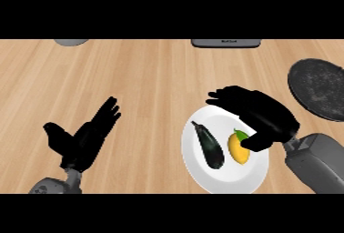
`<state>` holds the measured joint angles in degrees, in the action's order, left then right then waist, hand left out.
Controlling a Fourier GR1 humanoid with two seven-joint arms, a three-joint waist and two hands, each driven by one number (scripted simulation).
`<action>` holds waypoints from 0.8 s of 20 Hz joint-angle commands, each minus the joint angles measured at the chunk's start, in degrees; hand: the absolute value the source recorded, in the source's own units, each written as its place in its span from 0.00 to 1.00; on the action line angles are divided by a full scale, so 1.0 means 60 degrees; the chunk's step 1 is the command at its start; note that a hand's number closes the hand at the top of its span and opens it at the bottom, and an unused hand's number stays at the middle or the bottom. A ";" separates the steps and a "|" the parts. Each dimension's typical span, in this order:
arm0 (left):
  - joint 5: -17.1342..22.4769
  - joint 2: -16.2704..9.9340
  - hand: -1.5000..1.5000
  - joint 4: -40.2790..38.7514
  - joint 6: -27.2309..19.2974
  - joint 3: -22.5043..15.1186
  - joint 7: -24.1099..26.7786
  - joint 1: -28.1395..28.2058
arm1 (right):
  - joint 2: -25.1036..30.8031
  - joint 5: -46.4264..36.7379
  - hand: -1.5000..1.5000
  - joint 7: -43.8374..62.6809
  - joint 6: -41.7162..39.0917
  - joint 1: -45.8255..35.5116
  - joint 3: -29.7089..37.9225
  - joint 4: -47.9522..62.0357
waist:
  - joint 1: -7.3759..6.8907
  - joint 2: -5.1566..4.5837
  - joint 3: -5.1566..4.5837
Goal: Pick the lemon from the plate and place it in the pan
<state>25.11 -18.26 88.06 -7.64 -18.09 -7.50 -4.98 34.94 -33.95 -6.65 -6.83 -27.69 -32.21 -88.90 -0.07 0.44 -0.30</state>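
- Resting on a white plate [209,178], one yellow lemon [238,150] lies toward the plate's right side, with a small green leaf tip at its upper end.
- Right hand [263,117] hangs over the plate's upper right part, its black fingers [228,96] spread out to the left past the plate's top rim.
- Its thumb [257,142] curls down and touches the lemon's right side; whether the lemon is actually pinched cannot be told, since the hand hides that side of the fruit.
- One dark eggplant [209,144] lies on the same plate, just left of the lemon, slanting from upper left to lower right, apart from the hand.
- One dark round pan [319,88] sits at the right edge of the wooden counter [148,73], above and to the right of the right hand, well apart from the lemon.
- Left hand [86,136] shows at the lower left, open with fingers straight and pointing up and to the right, thumb out to the left, touching nothing.
- Counted: one lemon, one eggplant, one plate, one pan, two hands.
- At the top edge, one grey rounded object [71,42] shows at the left and one dark grey slab-like object [225,43] near the middle; both are cut off, and what they are cannot be told.
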 commanded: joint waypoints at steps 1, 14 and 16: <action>-0.0031 0.0235 0.50 -0.0073 -0.0133 -0.0149 -0.0164 -0.0075 | 0.0666 -0.2012 0.00 0.1909 -0.1377 -0.0755 -0.1300 -0.0119 | -0.0027 0.0056 -0.0035; -0.0122 0.0220 0.50 0.0222 -0.0174 0.0045 -0.0257 -0.0075 | -0.2653 -0.3595 0.00 0.8240 -0.7967 -0.0302 -0.4103 -0.0939 | 0.0086 0.0023 0.0031; -0.0335 0.0395 0.50 0.0422 -0.0219 -0.0213 -0.0148 0.0148 | -0.3594 -0.3842 0.00 0.8817 -0.8098 -0.0178 -0.4102 0.0010 | -0.0029 -0.0035 0.0041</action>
<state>24.35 -16.98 88.85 -7.85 -18.40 -8.60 -5.31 21.71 -54.92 36.54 -48.09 -31.29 -54.70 -91.71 0.02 0.45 -0.17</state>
